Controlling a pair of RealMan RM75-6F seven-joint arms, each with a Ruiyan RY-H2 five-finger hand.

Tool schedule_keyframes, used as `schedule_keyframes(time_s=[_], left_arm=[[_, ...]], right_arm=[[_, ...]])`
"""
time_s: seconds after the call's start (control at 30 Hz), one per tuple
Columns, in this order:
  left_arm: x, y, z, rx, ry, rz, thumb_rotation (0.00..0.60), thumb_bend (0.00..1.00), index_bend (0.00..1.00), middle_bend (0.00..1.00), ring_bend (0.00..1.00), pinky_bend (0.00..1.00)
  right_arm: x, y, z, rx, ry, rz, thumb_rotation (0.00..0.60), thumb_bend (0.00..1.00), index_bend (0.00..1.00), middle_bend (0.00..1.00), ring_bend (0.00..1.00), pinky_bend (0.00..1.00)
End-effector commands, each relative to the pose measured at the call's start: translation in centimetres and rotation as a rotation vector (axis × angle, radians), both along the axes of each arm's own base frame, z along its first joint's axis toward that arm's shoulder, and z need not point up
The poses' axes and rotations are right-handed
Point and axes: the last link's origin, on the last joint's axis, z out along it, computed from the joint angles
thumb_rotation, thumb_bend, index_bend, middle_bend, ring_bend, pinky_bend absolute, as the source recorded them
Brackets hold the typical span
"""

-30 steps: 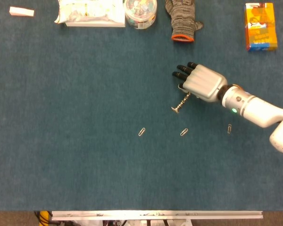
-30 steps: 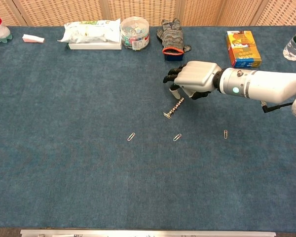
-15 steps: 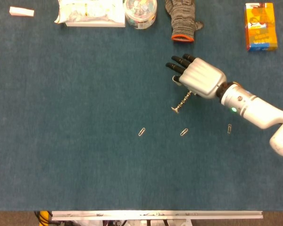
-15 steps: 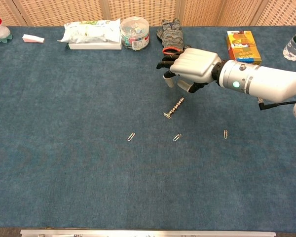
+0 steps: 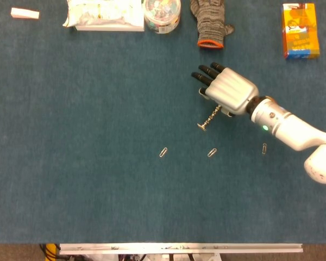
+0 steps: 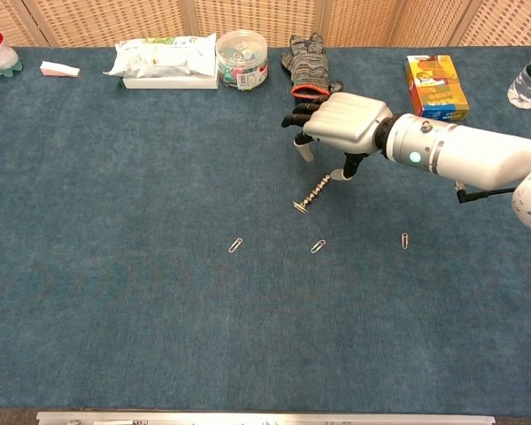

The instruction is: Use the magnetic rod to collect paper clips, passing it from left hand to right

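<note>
Blue felt-like cloth is covering the whole worktop [image 6: 115, 310], and its nap is looking soft and matte. We are seeing the magnetic rod [image 5: 209, 119] lying flat on this cloth, a thin beaded metal stick with a small flat disc at its lower end. It is slanting up toward the right robot hand [image 5: 227, 91], whose smooth silver shell and dark fingers [image 5: 205, 73] are hanging just above the rod's upper end. The fingers are standing apart and are holding nothing; in the chest view the thumb is pointing down close to the rod's top, and we cannot tell if it is touching. The left robot hand is not appearing in either view.

Three bent-wire paper clips are lying below the rod: one to the left [image 5: 163, 152], one nearly under it [image 5: 212, 153], one to the right [image 5: 264, 148], all apart from each other.

Along the far edge we are seeing a knitted grey glove with an orange cuff [image 6: 306, 60], a round clear tub [image 6: 242, 58], a crinkled white packet [image 6: 165, 57] and an orange carton [image 6: 435, 87].
</note>
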Motion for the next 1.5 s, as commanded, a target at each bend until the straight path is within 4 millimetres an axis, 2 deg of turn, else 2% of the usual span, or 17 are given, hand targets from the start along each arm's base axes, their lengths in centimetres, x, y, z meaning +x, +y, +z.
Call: schedule_keyframes(time_s=[0.03,0.23,0.87,1.5], left_arm=[[0.0,0.0,0.0,-0.001,-0.002,0.000,0.600,0.09,0.60,0.13,0.00,0.16],[0.0,0.0,0.1,0.000,-0.004,-0.001,0.600,0.09,0.60,0.13,0.00,0.16],[0.0,-0.1,0.2,-0.002,-0.010,-0.002,0.600,0.09,0.60,0.13,0.00,0.16],[-0.1,-0.2,0.6,0.008,-0.029,-0.007,0.600,0.09,0.60,0.14,0.00,0.16]], right_arm=[[0.0,0.0,-0.3,0.001,0.005,-0.001,0.600,0.20,0.47,0.09,0.00,0.14],[-0.2,0.1,-0.9,0.003,0.019,0.002,0.600,0.20,0.51,0.09,0.00,0.13],[-1.2,0.0,-1.6,0.005,0.071,-0.008,0.600,0.20,0.52,0.09,0.00,0.12],[-0.4,-0.4,-2.9,0.023,0.077,-0.007,0.600,0.24,0.53,0.09,0.00,0.12]])
